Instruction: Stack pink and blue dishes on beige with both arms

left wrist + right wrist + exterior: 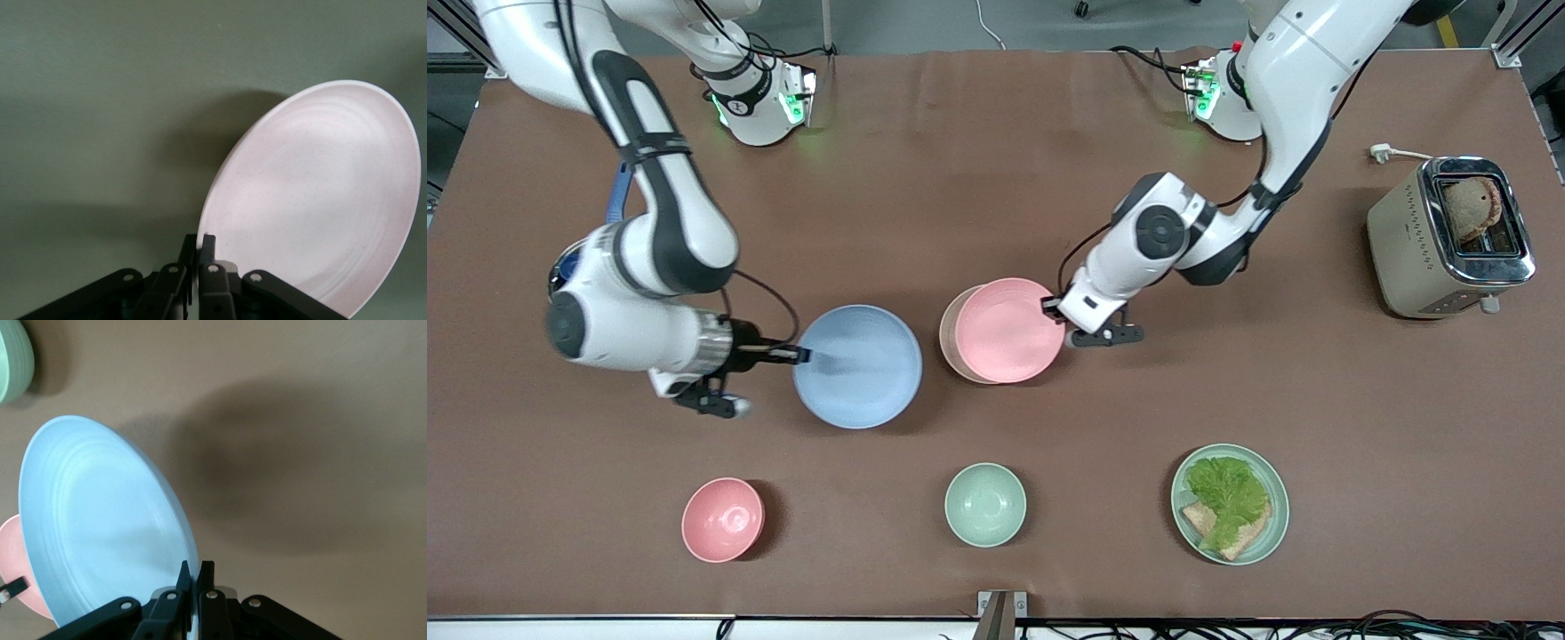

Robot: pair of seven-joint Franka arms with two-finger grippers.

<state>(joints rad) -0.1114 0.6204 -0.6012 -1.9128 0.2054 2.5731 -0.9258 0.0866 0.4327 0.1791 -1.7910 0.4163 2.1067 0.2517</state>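
Pink plate [1009, 331] rim pinched in the left tool [1052, 307]; blue plate [858, 365] rim pinched in the right tool [804, 355].

Pink plate [1009, 331] hides most of beige plate [947, 333].

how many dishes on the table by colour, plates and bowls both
pink: 2, the pink plate in the left gripper and the pink bowl
blue: 1, the blue plate in the right gripper
beige: 1, the beige plate under the pink plate
green: 2, the green bowl and the green plate with food
total: 6
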